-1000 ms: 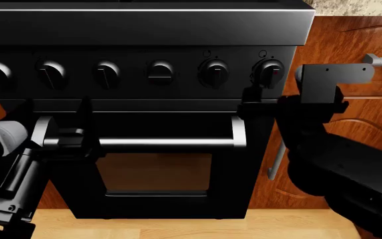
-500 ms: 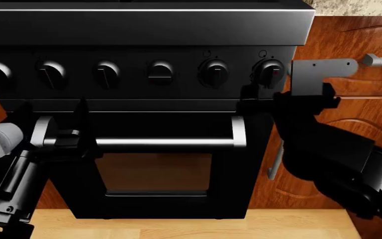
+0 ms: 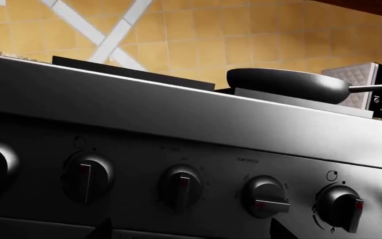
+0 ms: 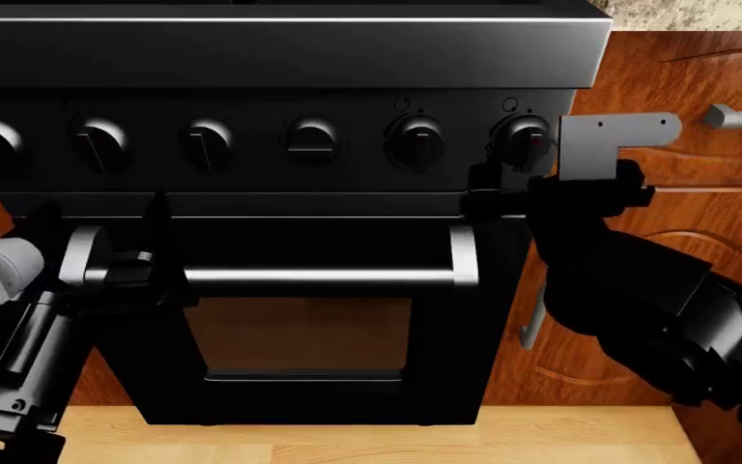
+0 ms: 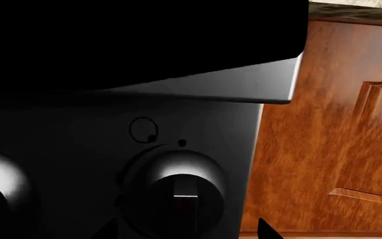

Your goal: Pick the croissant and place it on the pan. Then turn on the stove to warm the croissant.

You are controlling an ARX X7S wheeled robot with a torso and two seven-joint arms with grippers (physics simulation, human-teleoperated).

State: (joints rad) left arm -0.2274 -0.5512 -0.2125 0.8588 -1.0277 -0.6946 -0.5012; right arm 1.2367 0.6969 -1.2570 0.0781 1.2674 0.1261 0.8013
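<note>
Your right gripper [image 4: 490, 186] sat just below the rightmost knob [image 4: 524, 141] of the stove [image 4: 281, 58], close against the control panel, with the wooden cabinet door [image 4: 680, 222] right beside the arm. Its dark fingertips barely showed at the edge of the right wrist view, on either side of that knob; I could not tell how wide they stood. Your left gripper [image 4: 152, 253] hung in front of the oven door, next to the left end of the silver bar handle [image 4: 320, 280]; its spread was likewise unreadable.

The pan [image 3: 287, 83], dark grey, round and shallow, rested on the cooktop toward the stove's right side, its long handle pointing right. The croissant was not visible in any view.

The knobs were round and glossy, the stove's front lip brushed metal.

Compared with half a second earlier, your right wrist had edged slightly left, nearer the knob.
</note>
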